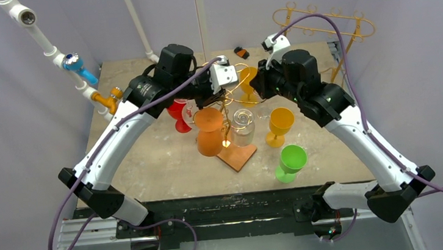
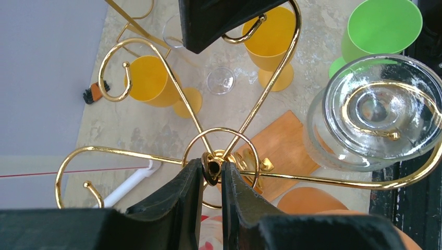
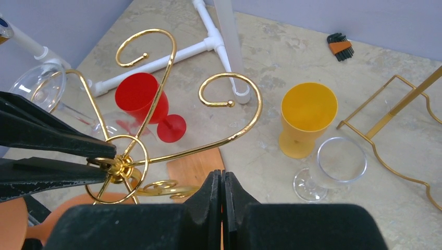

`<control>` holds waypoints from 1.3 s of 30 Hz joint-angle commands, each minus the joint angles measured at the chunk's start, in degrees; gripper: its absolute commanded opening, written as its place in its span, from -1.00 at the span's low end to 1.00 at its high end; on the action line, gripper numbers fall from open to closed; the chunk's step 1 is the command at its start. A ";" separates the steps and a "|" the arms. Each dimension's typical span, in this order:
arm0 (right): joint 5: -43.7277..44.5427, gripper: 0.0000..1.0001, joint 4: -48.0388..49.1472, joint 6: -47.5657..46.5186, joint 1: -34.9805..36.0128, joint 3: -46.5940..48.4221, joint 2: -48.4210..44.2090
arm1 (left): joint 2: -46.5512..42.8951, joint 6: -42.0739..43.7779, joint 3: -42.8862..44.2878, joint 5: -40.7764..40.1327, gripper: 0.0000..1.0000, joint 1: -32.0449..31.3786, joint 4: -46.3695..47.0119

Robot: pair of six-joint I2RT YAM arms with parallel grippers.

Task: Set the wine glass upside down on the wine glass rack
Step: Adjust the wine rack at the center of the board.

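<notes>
From above, the left gripper (image 2: 212, 167) hides the hub of the gold wire wine glass rack (image 1: 227, 119) from me. On my left wrist feed the green plastic goblet (image 2: 383, 26) runs off the top edge, the orange plastic goblet (image 2: 312, 200) off the bottom. On the right wrist feed a second gold wire stand (image 3: 417, 91) is cut by the right edge; the small black-and-orange object (image 3: 340, 46) I cannot identify.
</notes>
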 commanded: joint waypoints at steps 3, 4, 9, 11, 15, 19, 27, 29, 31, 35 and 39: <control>-3.61 -1.00 -12.60 1.85 1.53 -2.79 -1.59 | 2.68 4.61 2.26 -8.38 -0.82 0.85 6.43; -3.63 -1.00 -12.67 1.89 1.53 -2.90 -1.86 | 2.69 4.79 2.03 -8.55 -0.82 0.86 6.74; -3.83 -1.00 -12.63 2.22 1.53 -3.84 -3.04 | 3.00 6.25 1.25 -10.09 -0.83 0.83 7.97; -4.07 -1.00 -12.44 2.46 1.56 -4.39 -3.49 | 2.96 6.69 0.92 -10.93 -0.84 0.85 8.60; -4.55 -1.00 -12.25 2.73 1.54 -5.28 -3.94 | 3.22 7.19 0.73 -12.07 -0.85 0.86 9.08; -5.19 -1.00 -12.34 2.93 1.53 -5.62 -4.71 | 3.69 7.68 0.54 -14.25 -0.86 0.92 9.79; -5.99 -1.00 -12.27 3.71 1.56 -6.39 -6.19 | 6.11 8.07 3.01 -15.87 -0.88 0.95 10.30; -4.61 -1.00 -12.13 3.99 1.56 -6.49 -6.78 | 6.61 8.31 3.33 -15.67 -0.88 0.95 10.14; -3.06 -1.00 -12.19 5.04 1.45 -6.11 -7.39 | 6.65 8.16 3.22 -15.19 -0.88 0.95 9.61; 4.36 -0.95 -13.37 5.92 1.41 -2.81 -9.18 | 5.72 8.24 1.84 -14.77 -0.89 0.95 9.18; 9.69 -0.78 -13.16 7.77 1.28 -0.82 -11.93 | 4.78 8.69 0.65 -14.85 -0.89 0.95 9.18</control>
